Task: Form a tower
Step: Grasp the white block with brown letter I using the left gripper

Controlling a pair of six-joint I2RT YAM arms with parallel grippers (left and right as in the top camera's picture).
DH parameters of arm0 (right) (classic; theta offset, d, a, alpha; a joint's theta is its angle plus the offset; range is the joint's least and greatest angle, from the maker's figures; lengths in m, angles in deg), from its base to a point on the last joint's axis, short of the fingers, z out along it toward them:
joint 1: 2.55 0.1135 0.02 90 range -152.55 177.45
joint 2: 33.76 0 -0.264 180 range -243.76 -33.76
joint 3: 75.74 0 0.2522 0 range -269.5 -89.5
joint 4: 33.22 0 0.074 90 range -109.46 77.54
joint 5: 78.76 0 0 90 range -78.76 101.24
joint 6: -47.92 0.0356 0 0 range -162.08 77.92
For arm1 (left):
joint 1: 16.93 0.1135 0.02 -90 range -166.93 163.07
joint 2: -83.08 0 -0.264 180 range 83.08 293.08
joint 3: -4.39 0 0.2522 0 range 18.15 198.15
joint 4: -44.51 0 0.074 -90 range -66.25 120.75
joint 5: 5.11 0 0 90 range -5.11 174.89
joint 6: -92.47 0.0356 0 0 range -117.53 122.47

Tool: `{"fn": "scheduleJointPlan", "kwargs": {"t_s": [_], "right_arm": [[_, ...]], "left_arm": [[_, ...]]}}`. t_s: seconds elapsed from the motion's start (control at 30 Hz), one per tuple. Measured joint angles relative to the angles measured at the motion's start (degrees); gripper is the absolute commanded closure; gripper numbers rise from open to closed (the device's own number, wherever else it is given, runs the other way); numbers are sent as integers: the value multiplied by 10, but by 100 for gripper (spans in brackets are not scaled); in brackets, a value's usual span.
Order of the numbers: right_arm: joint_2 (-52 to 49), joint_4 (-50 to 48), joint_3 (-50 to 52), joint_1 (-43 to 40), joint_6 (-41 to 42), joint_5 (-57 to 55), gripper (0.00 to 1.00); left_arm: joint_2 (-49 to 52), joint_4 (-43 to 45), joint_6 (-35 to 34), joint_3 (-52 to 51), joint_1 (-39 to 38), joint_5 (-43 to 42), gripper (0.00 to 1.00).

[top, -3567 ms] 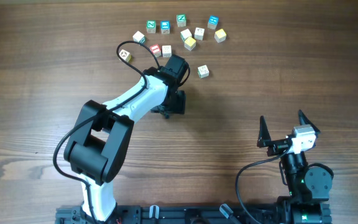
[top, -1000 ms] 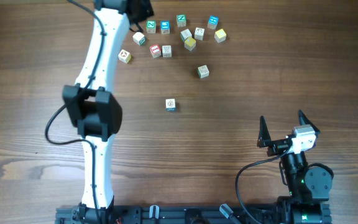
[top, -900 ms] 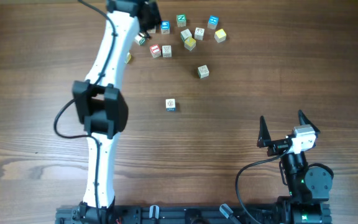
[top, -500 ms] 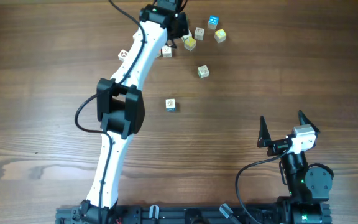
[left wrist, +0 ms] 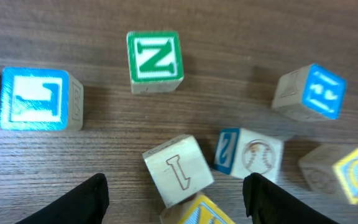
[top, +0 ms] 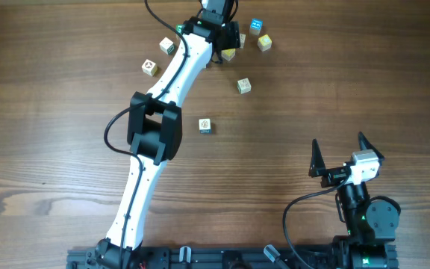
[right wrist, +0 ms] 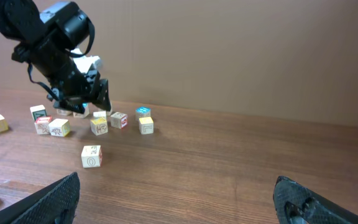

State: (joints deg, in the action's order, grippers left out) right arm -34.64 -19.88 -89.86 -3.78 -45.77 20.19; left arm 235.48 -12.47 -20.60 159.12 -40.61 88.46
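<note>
1. Plainly, the left tool (left wrist: pixel 174 182) is open. In the left wrist view its two dark fingers (left wrist: pixel 82 199) stand wide apart and grip nothing. It hangs over a cluster of loose cubes at the far side of the desk (top: pixel 43 149).
2. Below it lie a green Z cube (left wrist: pixel 155 61), a blue-faced cube (left wrist: pixel 36 99) to the left and a tilted blue-faced cube (left wrist: pixel 309 92) to the right. A pale cube with a thin dark mark (left wrist: pixel 178 169) sits between the fingers, with a baseball cube (left wrist: pixel 248 152) just beside it. A yellow-trimmed cube (left wrist: pixel 340 174) lies at the right edge.
3. The tower (top: pixel 205 125) stands alone near the middle of the desk, well apart from the cluster and from both tools. From above it is one cube wide, with a pale top and blue showing at its lower edge (its height cannot be told from this view).
4. A single loose cube (top: pixel 243 85) lies between the tower and the cluster. Two more, one (top: pixel 149 67) and another (top: pixel 168 46), lie to the left of the white arm.
5. The right tool (top: pixel 338 142) is open too, fingers spread wide and empty, near the front right of the desk.
</note>
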Motion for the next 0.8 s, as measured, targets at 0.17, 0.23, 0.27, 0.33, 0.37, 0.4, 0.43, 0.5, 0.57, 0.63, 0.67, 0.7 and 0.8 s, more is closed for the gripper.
{"fn": "scheduleJointPlan", "kwargs": {"t_s": [0.17, 0.23, 0.27, 0.33, 0.37, 0.4, 0.43, 0.5, 0.57, 0.63, 0.67, 0.7, 0.8], "right_arm": [[0, 0, 0, 0, 0, 0, 0], [0, 0, 0, 0, 0, 0, 0], [0, 0, 0, 0, 0, 0, 0], [0, 0, 0, 0, 0, 0, 0], [0, 0, 0, 0, 0, 0, 0], [0, 0, 0, 0, 0, 0, 0], [0, 0, 0, 0, 0, 0, 0], [0, 0, 0, 0, 0, 0, 0], [0, 0, 0, 0, 0, 0, 0], [0, 0, 0, 0, 0, 0, 0], [0, 0, 0, 0, 0, 0, 0], [0, 0, 0, 0, 0, 0, 0], [0, 0, 0, 0, 0, 0, 0]], "left_arm": [[6, 9, 0, 0, 0, 0, 38], [12, 15, 0, 0, 0, 0, 43], [17, 16, 0, 0, 0, 0, 46], [27, 18, 0, 0, 0, 0, 50], [28, 19, 0, 0, 0, 0, 53], [28, 19, 0, 0, 0, 0, 54], [28, 18, 0, 0, 0, 0, 53], [28, 17, 0, 0, 0, 1, 51], [28, 14, 0, 0, 0, 2, 51], [28, 9, 0, 0, 1, 2, 52], [28, 4, 0, 1, 2, 2, 52], [28, 0, 0, 2, 2, 2, 52], [28, -3, 0, 3, 6, 2, 53]]}}
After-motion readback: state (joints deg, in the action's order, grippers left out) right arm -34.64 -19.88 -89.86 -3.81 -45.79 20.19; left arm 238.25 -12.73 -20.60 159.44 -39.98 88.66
